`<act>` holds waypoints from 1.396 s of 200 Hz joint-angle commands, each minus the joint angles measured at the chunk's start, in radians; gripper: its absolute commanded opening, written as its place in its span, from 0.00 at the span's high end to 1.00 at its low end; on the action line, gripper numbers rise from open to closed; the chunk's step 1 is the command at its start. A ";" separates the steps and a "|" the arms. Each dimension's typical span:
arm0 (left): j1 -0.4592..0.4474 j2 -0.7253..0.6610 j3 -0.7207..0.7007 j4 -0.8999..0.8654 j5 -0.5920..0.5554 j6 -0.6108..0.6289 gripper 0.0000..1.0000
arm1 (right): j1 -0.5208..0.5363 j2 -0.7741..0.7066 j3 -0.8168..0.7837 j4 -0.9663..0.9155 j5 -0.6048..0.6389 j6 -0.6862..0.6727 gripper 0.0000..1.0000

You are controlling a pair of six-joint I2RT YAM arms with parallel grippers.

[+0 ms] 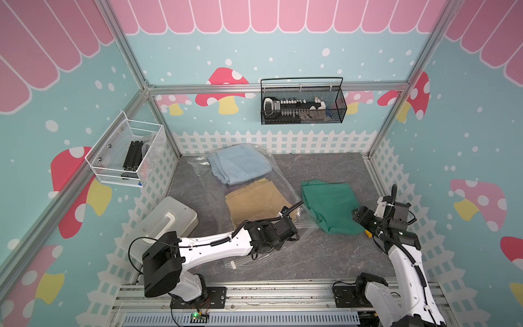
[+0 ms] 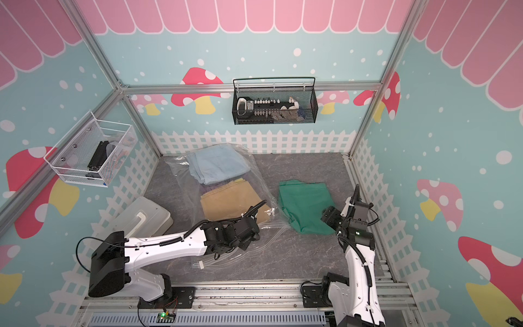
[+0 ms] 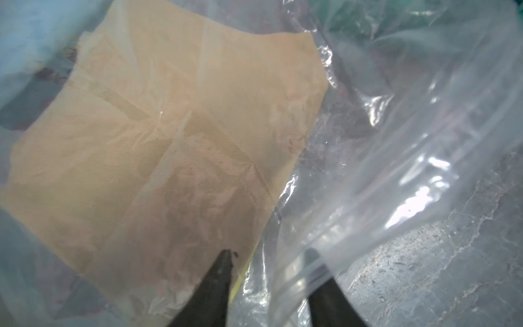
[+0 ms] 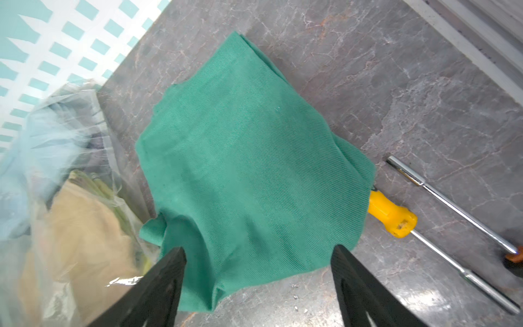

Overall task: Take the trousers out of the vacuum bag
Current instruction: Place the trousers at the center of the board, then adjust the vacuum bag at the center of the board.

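The clear vacuum bag (image 1: 195,170) (image 2: 175,170) lies crumpled on the grey table, its white slider clip (image 1: 232,264) near the front. Inside it are tan trousers (image 1: 257,201) (image 3: 158,147) and, further back, light blue trousers (image 1: 239,164) (image 2: 218,164). Dark green trousers (image 1: 331,208) (image 4: 249,158) lie outside, to the bag's right. At the bag's mouth my left gripper (image 3: 268,253) has its jaws apart, bag film (image 3: 396,141) draped over one finger. My right gripper (image 1: 357,215) (image 4: 259,249) stands wide open well above the green trousers' right edge, holding nothing.
A translucent hard box with a white handle (image 1: 167,219) sits at the front left. A yellow-handled screwdriver (image 4: 392,216) pokes out from under the green trousers, beside a chrome rod (image 4: 452,206). Wire baskets (image 1: 127,153) (image 1: 302,102) hang on the walls.
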 commanded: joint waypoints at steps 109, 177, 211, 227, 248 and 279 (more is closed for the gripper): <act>0.165 -0.302 -0.308 -0.105 -0.063 -0.189 1.00 | 0.478 0.217 0.047 0.098 0.101 -0.009 0.32; 0.197 -0.430 -0.327 -0.090 -0.006 -0.139 1.00 | 0.633 0.322 0.006 0.145 0.222 0.018 0.38; 0.198 -0.401 -0.325 -0.082 0.029 -0.137 1.00 | 0.691 0.400 0.054 0.129 0.289 0.013 0.38; 0.196 -0.412 -0.330 -0.065 0.064 -0.136 0.96 | 0.710 0.438 0.072 0.137 0.319 0.011 0.38; 0.196 -0.429 -0.325 -0.053 0.109 -0.135 0.89 | 0.722 0.485 0.111 0.139 0.371 0.000 0.40; 0.195 -0.467 -0.262 -0.058 0.263 -0.146 0.62 | 0.722 0.542 0.172 0.128 0.406 -0.028 0.43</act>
